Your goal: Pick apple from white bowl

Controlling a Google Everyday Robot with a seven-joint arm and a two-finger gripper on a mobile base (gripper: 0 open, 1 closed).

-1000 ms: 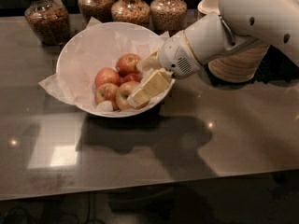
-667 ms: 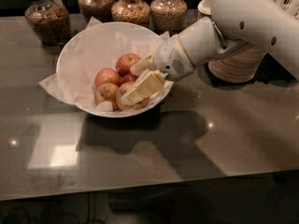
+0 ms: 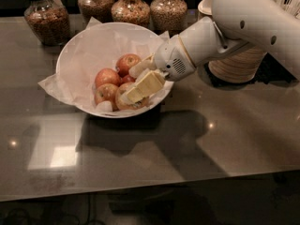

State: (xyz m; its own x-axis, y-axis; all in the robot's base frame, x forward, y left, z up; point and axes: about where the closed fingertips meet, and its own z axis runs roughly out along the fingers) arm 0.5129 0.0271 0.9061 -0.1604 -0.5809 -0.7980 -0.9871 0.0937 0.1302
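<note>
Your gripper [image 3: 132, 87] is down inside the white bowl [image 3: 65, 62], at its right front, reaching in over the rim from the right. It lies on top of the apple [image 3: 131, 106], which sits at the bowl's front, touching a redder apple [image 3: 106, 93] to its left. You can't tell from this view whether the gripper is spread or clamped. The bowl stands on the table [image 3: 187, 144], with jars [image 3: 44, 18] behind.

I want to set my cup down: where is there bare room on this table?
The front strip of the table, this side of the white bowl and arm, is bare. Crowded: jars along the back, beige bowls behind the arm, the gripper inside the white bowl among apples.
</note>
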